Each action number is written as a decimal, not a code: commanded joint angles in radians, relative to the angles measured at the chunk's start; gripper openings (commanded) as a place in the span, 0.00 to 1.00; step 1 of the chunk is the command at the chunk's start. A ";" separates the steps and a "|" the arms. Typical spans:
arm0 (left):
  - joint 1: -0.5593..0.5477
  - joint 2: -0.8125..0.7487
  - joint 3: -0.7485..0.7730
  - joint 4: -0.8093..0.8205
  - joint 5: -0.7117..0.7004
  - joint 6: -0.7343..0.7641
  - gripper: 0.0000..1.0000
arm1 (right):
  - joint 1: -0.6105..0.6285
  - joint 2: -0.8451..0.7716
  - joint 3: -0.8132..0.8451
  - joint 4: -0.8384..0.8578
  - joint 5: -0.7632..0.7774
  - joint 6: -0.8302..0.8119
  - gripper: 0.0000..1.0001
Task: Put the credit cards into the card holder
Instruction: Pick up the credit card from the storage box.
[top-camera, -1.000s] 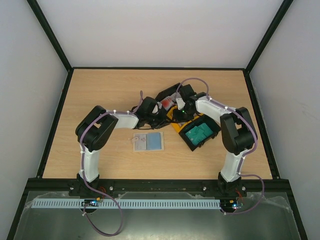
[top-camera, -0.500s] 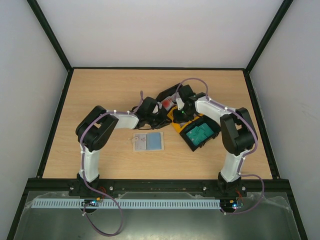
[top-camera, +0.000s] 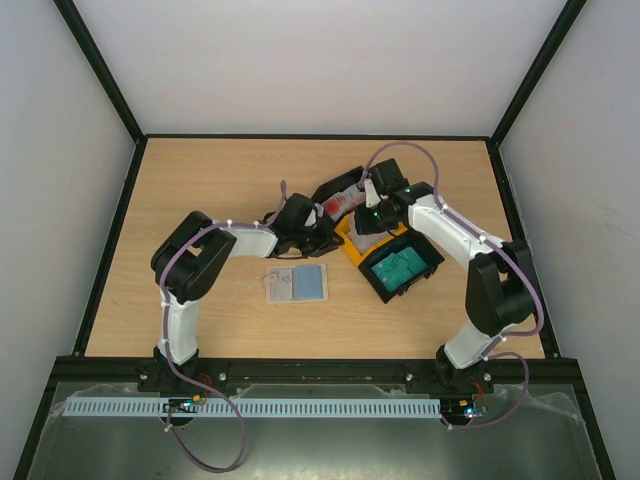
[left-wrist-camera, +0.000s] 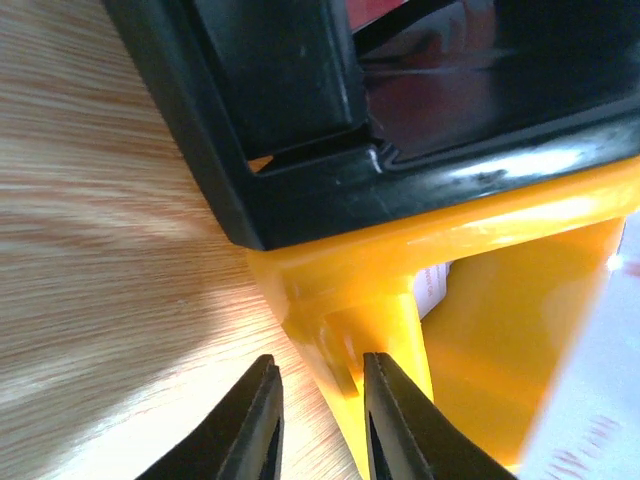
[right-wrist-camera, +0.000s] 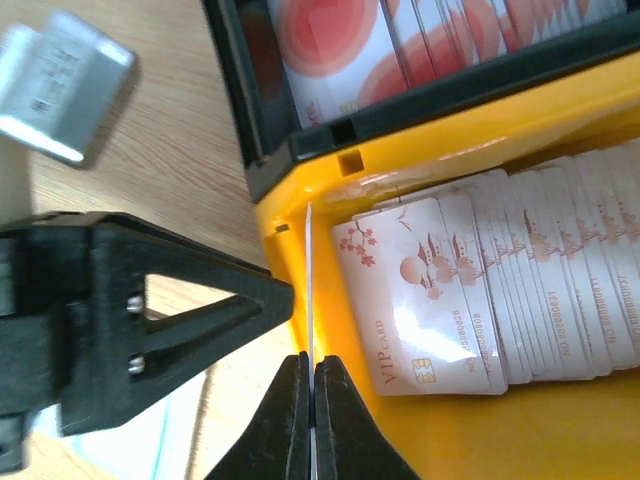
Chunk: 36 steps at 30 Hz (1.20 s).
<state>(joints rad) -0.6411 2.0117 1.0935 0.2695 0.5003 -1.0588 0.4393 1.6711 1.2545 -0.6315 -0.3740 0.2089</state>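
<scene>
Wooden counter (top-camera: 200, 180), white walls around. My left end effector (left-wrist-camera: 320, 365), fingers slightly apart, straddled orange bin (top-camera: 352, 245) corner, probably to steady it. Card holder (top-camera: 297, 284) lay open near bins, ready for loading. My right end effector (right-wrist-camera: 311, 370) was clamped on one credit card (right-wrist-camera: 310, 280), edge-on beside stacked cards (right-wrist-camera: 470, 300).

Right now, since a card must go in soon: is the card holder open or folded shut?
Open. The card holder lies spread flat on the table, two inner panels side by side.
</scene>
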 joint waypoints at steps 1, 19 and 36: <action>-0.005 -0.062 0.011 -0.018 -0.034 0.035 0.28 | 0.006 -0.102 -0.005 0.000 -0.014 0.024 0.02; -0.020 -0.760 -0.270 -0.177 -0.353 0.107 0.71 | 0.030 -0.560 -0.424 0.740 -0.442 0.796 0.02; -0.020 -1.098 -0.542 0.153 -0.037 -0.100 0.58 | 0.247 -0.598 -0.584 1.056 -0.373 1.094 0.02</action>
<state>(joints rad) -0.6579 0.9543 0.5892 0.2806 0.3653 -1.0691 0.6651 1.0954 0.6834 0.2981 -0.7723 1.2423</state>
